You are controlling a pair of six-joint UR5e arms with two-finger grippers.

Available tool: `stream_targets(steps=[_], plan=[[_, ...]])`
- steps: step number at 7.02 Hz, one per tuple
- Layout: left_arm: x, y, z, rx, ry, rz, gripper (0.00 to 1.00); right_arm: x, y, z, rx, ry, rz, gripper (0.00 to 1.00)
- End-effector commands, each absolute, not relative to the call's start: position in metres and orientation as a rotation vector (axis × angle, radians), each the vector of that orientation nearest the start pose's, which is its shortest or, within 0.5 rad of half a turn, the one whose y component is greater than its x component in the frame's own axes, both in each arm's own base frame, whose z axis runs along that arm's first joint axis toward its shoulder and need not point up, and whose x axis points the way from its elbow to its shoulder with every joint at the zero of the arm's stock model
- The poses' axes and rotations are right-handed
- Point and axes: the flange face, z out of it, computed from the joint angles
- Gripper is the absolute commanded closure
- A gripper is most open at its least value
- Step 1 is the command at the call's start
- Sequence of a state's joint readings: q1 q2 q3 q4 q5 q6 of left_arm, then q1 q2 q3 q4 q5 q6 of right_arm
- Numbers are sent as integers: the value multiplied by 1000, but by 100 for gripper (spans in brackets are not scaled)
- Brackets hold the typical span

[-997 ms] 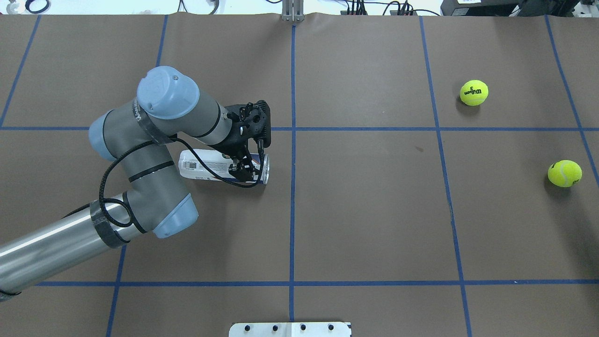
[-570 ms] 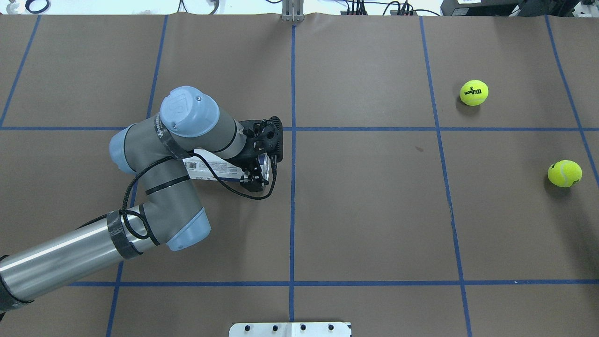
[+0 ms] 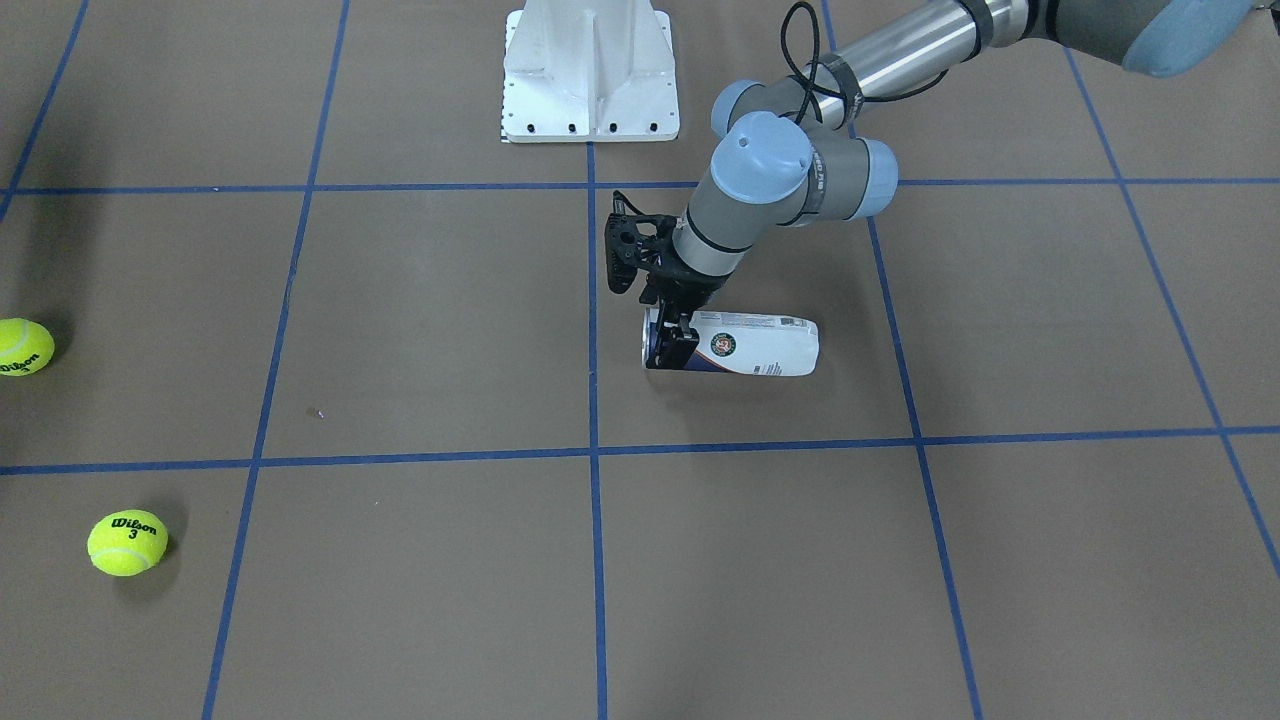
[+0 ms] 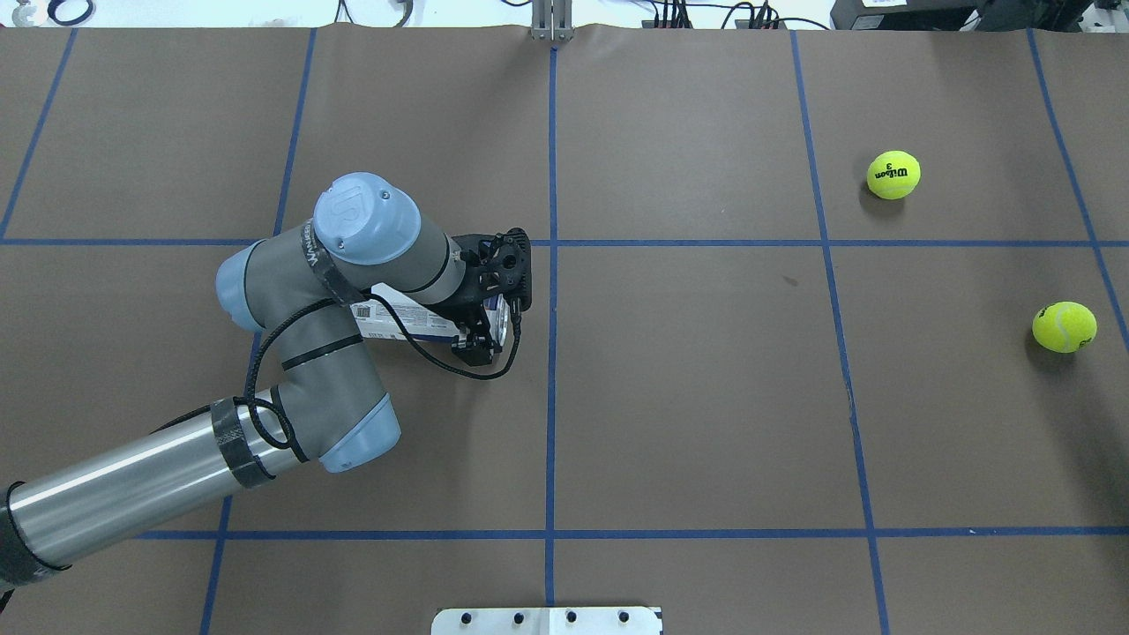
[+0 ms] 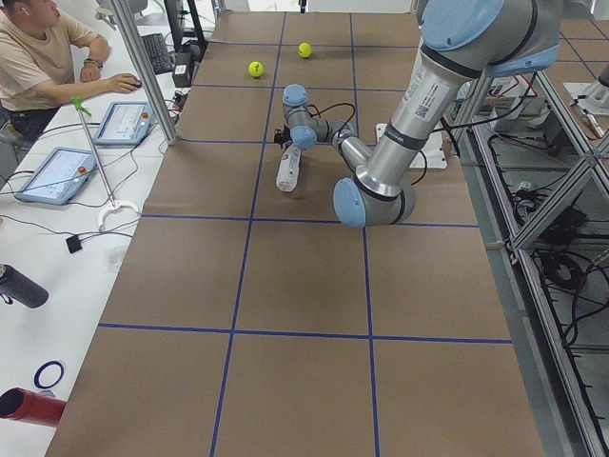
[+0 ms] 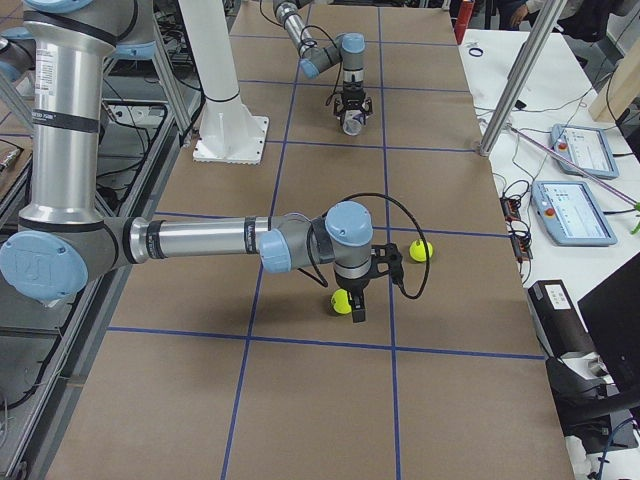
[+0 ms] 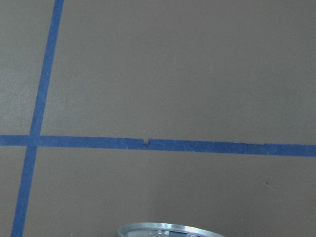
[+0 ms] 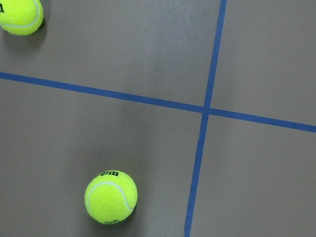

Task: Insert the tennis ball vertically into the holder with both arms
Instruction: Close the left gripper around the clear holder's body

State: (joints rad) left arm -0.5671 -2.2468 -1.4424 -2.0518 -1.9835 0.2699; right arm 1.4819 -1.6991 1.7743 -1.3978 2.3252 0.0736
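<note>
Tennis-ball can [image 3: 760,348] lies on its side on the left half of the table [image 4: 706,397], just left of the centre tape line and just near the cross line beyond it. Its open, metal-rimmed mouth points right, toward the middle. Its closed end points left. A white label with a round emblem wraps the clear wall, and what is inside cannot be made out.

The left gripper [image 3: 667,347] reaches down over the mouth end, its fingers open astride the can just behind the rim. The left wrist camera shows only a sliver of that rim at its bottom edge.

Two tennis balls lie on the table well apart from the can, on the right half. One [image 4: 893,175] sits farther out, and the other [image 4: 1065,326] sits nearer the right edge. The right gripper [image 6: 357,308] shows only in the right side view, hanging just beside the second ball. Whether its fingers are apart or together cannot be told.

Brown paper covers the table, marked into squares by blue tape [image 4: 551,397]. A white metal base [image 3: 590,70] stands at the near edge. A side bench on the far side holds control tablets [image 5: 124,119], and a person [image 5: 38,48] in a beige shirt sits there.
</note>
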Motion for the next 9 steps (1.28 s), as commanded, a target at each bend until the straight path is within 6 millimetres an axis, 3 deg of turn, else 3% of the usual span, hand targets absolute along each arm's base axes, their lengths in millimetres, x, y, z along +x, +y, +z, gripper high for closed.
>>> stream_targets(steps=[1,7,9], plan=[[575,-465,256,870,782,1361,1,25,-456,601,174,-766,-108,0],[591,-469,249,870,766,1358,2,25,-455,604,168,-766,-105,0],[591,-469,247,873,766,1360,14,25,-455,604,168,-766,-105,0]])
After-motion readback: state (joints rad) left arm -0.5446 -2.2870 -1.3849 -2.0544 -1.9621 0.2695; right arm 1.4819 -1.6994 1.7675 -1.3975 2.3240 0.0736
